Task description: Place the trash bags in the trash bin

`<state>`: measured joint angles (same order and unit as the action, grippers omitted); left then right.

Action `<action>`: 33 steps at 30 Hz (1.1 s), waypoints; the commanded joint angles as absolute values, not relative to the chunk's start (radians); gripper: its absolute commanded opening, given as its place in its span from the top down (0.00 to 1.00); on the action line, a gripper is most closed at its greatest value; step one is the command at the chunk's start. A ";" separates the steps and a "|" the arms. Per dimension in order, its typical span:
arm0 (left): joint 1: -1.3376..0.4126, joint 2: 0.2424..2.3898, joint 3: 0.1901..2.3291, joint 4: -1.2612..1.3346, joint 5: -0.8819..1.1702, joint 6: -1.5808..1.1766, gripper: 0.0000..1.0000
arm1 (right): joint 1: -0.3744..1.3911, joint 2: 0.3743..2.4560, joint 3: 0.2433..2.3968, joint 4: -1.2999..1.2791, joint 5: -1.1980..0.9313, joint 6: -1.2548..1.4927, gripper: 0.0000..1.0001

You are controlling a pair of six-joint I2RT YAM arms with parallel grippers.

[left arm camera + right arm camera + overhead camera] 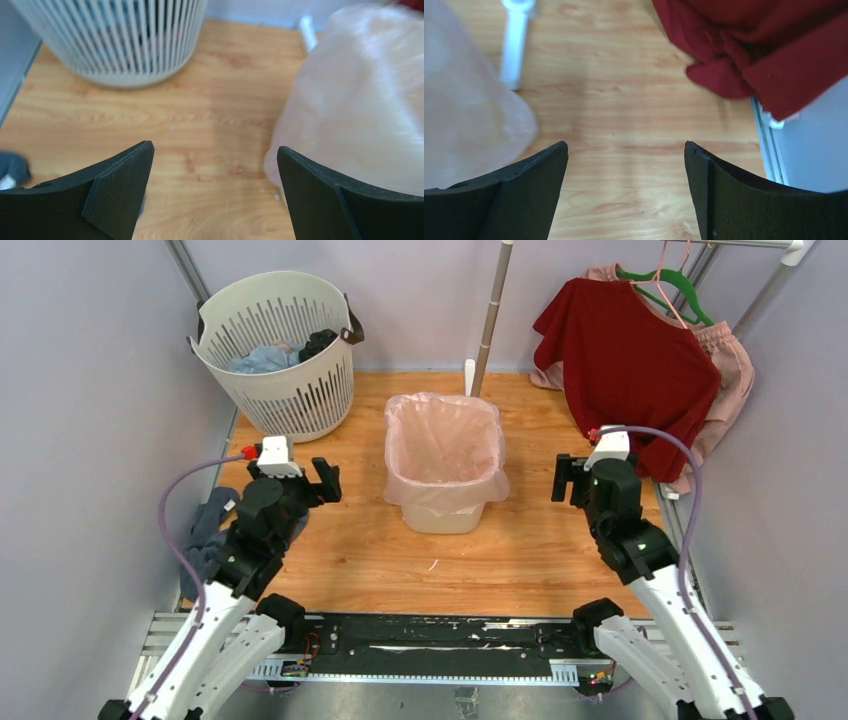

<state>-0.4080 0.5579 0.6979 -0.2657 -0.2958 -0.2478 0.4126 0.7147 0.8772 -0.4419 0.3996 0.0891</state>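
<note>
Upright trash bin [446, 519], mouth up, trash bag [445, 445] lining it, left gripper [328, 481] and right gripper [561, 479] apart

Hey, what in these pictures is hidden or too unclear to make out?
- Top view: the trash bin walls, mostly covered by the trash bag folded over the rim.
- Top view: the blue-grey cloth, partly under the left arm.
- Top view: contents of the basket, mostly behind its slotted wall.
- Both wrist views: the trash bag is blurred and cut off by the frame edge.
</note>
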 commanded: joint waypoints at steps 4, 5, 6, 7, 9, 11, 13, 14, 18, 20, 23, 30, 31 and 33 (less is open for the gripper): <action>-0.367 0.803 0.552 0.024 -0.355 -0.332 0.00 | 0.269 0.652 0.470 0.000 0.392 0.113 0.09; -0.367 0.845 0.539 0.068 -0.371 -0.304 0.00 | 0.265 0.654 0.432 0.054 0.389 0.114 0.09; -0.367 0.876 0.526 0.098 -0.403 -0.279 0.00 | 0.264 0.660 0.396 0.109 0.393 0.112 0.09; -0.367 0.902 0.507 0.144 -0.431 -0.253 0.00 | 0.265 0.666 0.363 0.157 0.407 0.113 0.09; -0.362 0.940 0.473 0.246 -0.465 -0.180 0.00 | 0.261 0.689 0.307 0.256 0.431 0.114 0.08; -0.352 0.976 0.444 0.326 -0.494 -0.138 0.00 | 0.257 0.715 0.254 0.356 0.460 0.112 0.08; -0.325 1.021 0.424 0.393 -0.506 -0.097 0.00 | 0.252 0.745 0.210 0.461 0.476 0.102 0.08; -0.313 1.046 0.416 0.426 -0.503 -0.081 0.00 | 0.250 0.767 0.196 0.512 0.495 0.097 0.08; -0.279 1.138 0.424 0.516 -0.477 -0.010 0.00 | 0.221 0.863 0.196 0.640 0.512 0.038 0.07; -0.264 1.185 0.423 0.582 -0.470 0.037 0.00 | 0.201 0.958 0.207 0.707 0.519 0.015 0.07; -0.229 1.225 0.451 0.595 -0.424 0.057 0.00 | 0.177 1.046 0.227 0.770 0.536 0.005 0.07; -0.109 1.256 0.474 0.598 -0.252 0.048 0.00 | 0.110 1.131 0.269 0.757 0.492 -0.035 0.06; -0.094 1.253 0.471 0.596 -0.228 0.041 0.00 | 0.106 1.128 0.248 0.752 0.481 -0.025 0.06; -0.075 1.238 0.460 0.596 -0.186 0.023 0.00 | 0.099 1.154 0.180 0.875 0.474 -0.012 0.05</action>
